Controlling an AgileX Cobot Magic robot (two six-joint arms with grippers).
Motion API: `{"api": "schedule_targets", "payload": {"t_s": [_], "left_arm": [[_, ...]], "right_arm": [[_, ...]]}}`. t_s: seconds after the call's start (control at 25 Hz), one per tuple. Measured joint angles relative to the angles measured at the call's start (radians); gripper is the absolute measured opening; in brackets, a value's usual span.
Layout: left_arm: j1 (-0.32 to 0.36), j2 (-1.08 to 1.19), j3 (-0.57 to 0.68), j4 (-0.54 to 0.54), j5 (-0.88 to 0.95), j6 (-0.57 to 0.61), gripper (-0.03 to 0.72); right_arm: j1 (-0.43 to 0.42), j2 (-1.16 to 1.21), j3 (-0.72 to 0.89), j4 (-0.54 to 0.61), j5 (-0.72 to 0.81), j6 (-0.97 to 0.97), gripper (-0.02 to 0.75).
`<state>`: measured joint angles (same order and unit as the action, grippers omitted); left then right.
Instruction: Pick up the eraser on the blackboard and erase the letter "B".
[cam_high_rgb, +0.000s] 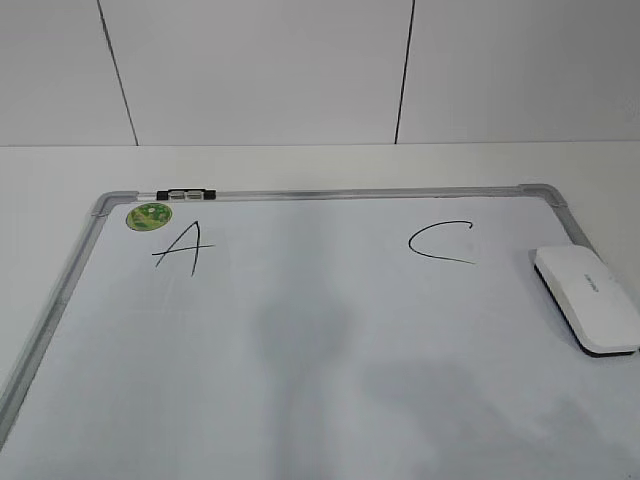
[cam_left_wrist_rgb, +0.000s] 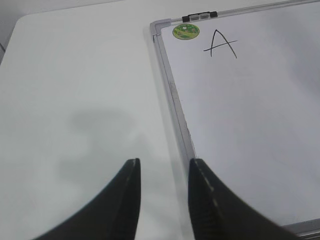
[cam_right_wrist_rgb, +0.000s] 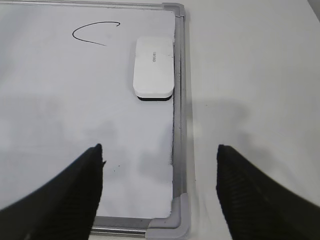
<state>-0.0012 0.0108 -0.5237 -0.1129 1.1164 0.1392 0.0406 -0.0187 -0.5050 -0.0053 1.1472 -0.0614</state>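
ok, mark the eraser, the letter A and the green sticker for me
eraser (cam_right_wrist_rgb: 153, 64), right wrist view, middle of its white top.
letter A (cam_high_rgb: 185, 248), exterior view, on its crossbar.
green sticker (cam_left_wrist_rgb: 186, 31), left wrist view, centre of the disc.

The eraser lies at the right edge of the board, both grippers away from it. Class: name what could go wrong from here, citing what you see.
1. The eraser lies tight against the whiteboard frame, so one finger of the open right gripper may catch the frame instead.
2. Only "A" and "C" are visible; a wipe between them could smear either.
3. No "B" shows, so further wiping may be pointless.
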Motion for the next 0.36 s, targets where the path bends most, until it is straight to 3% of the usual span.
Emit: {"api": "schedule_targets", "payload": {"t_s": [0.36], "left_arm": [[0.0, 0.0, 0.0, 0.0, 0.0, -0.001, 0.242]], "right_arm": [[0.0, 0.0, 0.0, 0.0, -0.002, 0.0, 0.568]]}}
